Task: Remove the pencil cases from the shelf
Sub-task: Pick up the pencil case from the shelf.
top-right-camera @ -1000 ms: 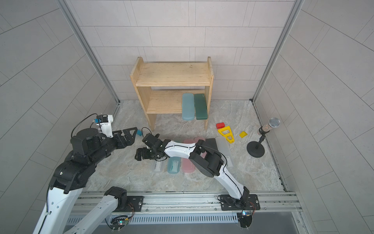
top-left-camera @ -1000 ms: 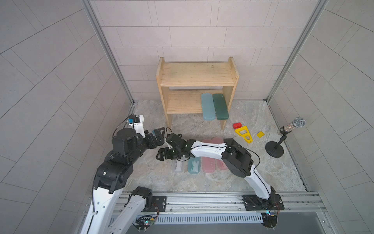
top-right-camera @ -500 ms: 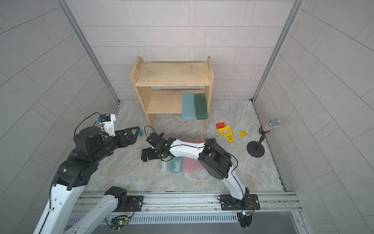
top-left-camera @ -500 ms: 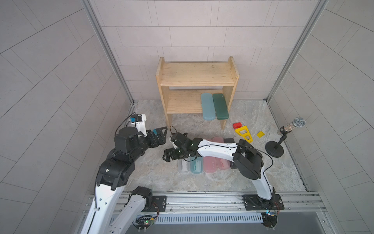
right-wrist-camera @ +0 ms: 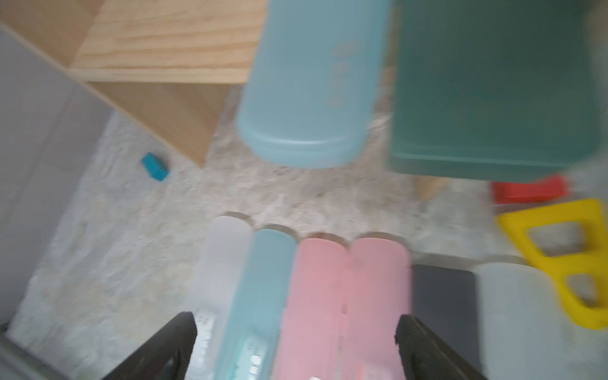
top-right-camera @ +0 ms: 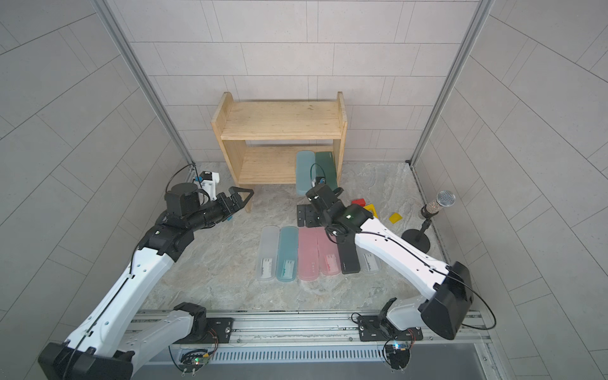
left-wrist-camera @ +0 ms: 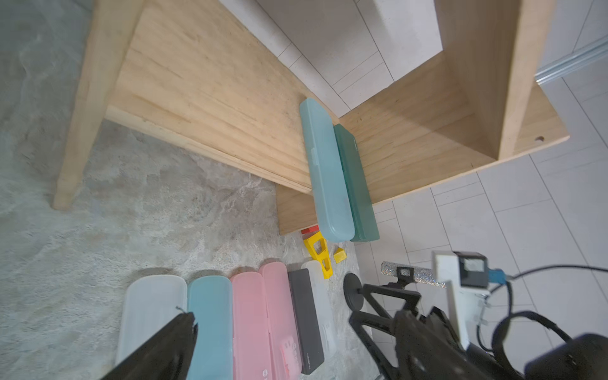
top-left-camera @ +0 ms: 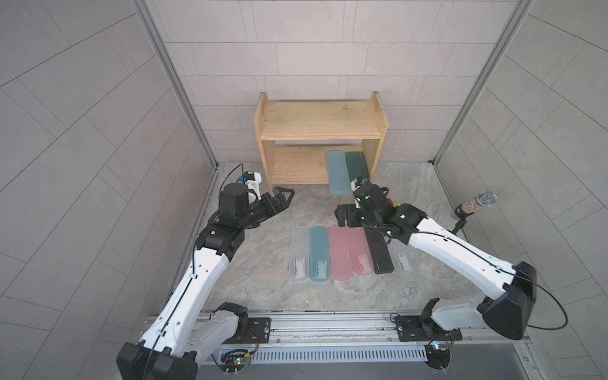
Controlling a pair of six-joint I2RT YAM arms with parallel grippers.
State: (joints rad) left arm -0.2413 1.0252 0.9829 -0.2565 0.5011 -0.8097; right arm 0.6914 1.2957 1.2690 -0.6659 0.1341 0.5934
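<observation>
The right arm (top-left-camera: 444,243) hides parts of the black case (top-left-camera: 381,260) and one frosted white case (top-left-camera: 403,261) in the row of six on the floor (top-left-camera: 260,263), beside another white case (top-left-camera: 299,251), a teal case (top-left-camera: 319,253) and two pink cases (top-left-camera: 339,253) (top-left-camera: 358,250), while the light teal case (top-left-camera: 337,172) and the dark green case (top-left-camera: 357,164) lie on the lower board of the shelf (top-left-camera: 320,120), and the left gripper (top-left-camera: 285,194) and the right gripper (top-left-camera: 340,216) are wide open, holding nothing.

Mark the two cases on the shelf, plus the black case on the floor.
light teal case (top-left-camera: 337,172), in a top view, middle of lid.
dark green case (top-left-camera: 357,164), in a top view, uncovered part of lid.
black case (top-left-camera: 381,260), in a top view, uncovered part of lid.
</observation>
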